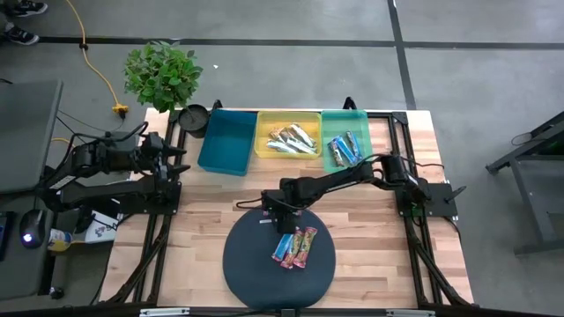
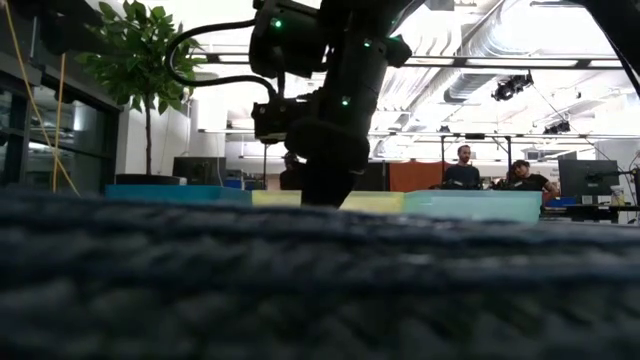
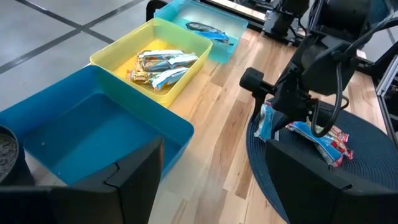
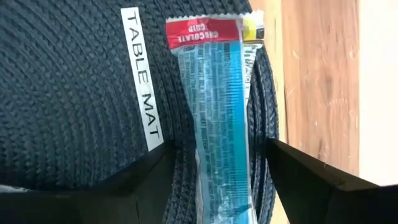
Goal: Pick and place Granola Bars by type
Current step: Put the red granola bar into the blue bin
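My right gripper [image 4: 217,174] hangs open over the far edge of the dark round mat [image 1: 247,264], pointing steeply down. A blue granola bar with a red end [image 4: 214,106] lies on the mat beside its "TABLE MAT" label. My fingers stand on either side of the bar without touching it. Three more bars, one blue [image 1: 285,249] and two pink [image 1: 305,246], lie near the mat's middle. My left gripper [image 3: 211,180] waits open at the table's left, facing the bins.
Three bins stand along the far edge: an empty blue bin [image 1: 225,141], a yellow bin [image 1: 286,151] with silver bars and a green bin [image 1: 345,123] with blue bars. A potted plant [image 1: 163,75] stands at the far left corner. People sit in the room behind.
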Motion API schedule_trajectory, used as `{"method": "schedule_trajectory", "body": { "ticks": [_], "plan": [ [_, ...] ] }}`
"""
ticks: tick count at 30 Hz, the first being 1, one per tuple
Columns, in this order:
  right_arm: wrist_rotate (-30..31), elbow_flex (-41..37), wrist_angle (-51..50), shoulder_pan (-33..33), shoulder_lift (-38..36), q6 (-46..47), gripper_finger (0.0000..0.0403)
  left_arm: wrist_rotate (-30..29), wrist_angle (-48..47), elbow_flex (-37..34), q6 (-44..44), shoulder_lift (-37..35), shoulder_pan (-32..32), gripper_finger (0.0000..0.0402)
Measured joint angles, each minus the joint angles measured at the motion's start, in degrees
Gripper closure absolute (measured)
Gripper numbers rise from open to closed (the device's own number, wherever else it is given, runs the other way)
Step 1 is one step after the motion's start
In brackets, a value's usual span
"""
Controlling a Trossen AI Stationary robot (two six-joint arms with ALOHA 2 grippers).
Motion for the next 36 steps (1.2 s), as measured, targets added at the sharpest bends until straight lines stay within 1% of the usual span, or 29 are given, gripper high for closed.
{"method": "schedule_trajectory", "body": {
  "ticks": [6,25,36],
  "plan": [
    [0.1,0.1,-0.3,0.0,0.6,1.0,0.0169,0.0,-0.7,0.0,0.0,0.0,0.0,0.0129],
    [1.1,0.0,-0.6,-0.1,0.8,3.3,0.0257,0.0,-0.5,0.0,0.0,0.0,0.0,0.0129],
    [1.5,0.0,-0.8,-0.2,0.8,3.3,0.0282,0.0,-0.5,0.0,0.0,0.0,0.0,0.0129]
  ]
}}
